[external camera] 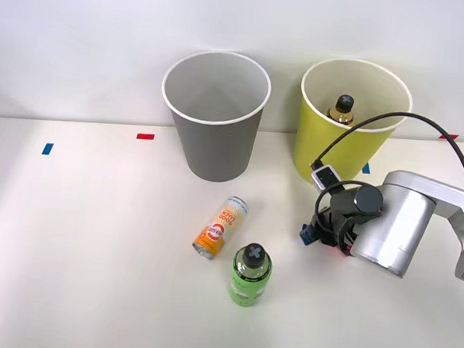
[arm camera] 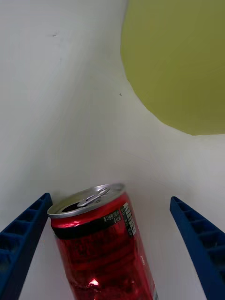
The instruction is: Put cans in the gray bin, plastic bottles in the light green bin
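The orange and white can (external camera: 221, 227) lying on the counter (external camera: 84, 235) carries printed lettering too small to read. The red can (arm camera: 101, 248) bears fine white print, also illegible.

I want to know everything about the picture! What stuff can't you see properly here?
- Red can: its base is cut off by the wrist view's edge; in the front view the right arm covers it.
- Brown bottle: just its cap and shoulders show; the green bin wall hides the rest.
- Orange can lettering: too small to read in the front view.
- Right gripper: fingers cut off at the corners.
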